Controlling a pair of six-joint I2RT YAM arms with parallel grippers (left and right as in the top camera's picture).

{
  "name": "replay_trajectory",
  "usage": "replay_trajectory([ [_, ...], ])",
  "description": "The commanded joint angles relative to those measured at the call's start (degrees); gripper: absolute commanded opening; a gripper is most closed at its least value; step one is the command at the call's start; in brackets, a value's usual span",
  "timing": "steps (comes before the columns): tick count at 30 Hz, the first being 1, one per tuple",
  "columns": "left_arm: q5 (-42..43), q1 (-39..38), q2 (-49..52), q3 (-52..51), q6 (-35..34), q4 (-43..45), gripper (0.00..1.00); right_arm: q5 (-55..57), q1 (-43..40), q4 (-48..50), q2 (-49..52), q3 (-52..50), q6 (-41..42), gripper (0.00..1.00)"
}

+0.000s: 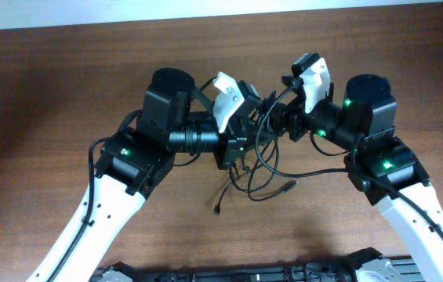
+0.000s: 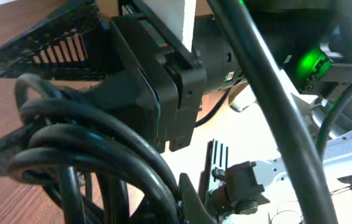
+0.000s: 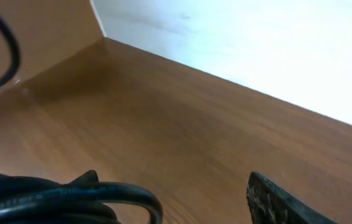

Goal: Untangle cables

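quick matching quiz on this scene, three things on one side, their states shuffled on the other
1 left gripper
2 right gripper
3 small black connector plug

a at a cord's free end, in neither gripper
b jaws apart
c shut on the bunch of thin black cables

Pairs: 1-c, 2-b, 3-a

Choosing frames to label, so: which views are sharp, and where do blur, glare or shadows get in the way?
Overhead: sharp, evenly lit, cables clear against the table, only soft shadows. Left wrist: cables too close, blurred; a green light glows, lower-right background washed out. Right wrist: cable at the bottom edge out of focus, wood beyond clearer.
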Motion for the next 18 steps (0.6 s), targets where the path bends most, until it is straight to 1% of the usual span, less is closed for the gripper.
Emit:
replay_trajectory([
  [1,9.14,-2.54,-1.11,0.52,1.14,-2.80,0.00,13.84,-3.19,1.44,0.94,0.61,8.33,0.72],
  [6,4.50,-2.54,-1.18,0.52,1.14,-4.57,0.00,12.66,-8.37,0.72,0.92,0.61,13.05,0.72],
  [14,-4.35,-2.10,-1.18,0.52,1.09,-7.23,0.00,2.89,-17.14,0.52,0.83,0.61,13.38,0.72],
  [18,-4.48,0.37,-1.18,0.52,1.09,-7.30,0.00,2.01,-19.56,-0.37,0.83,0.61,13.79,0.72],
])
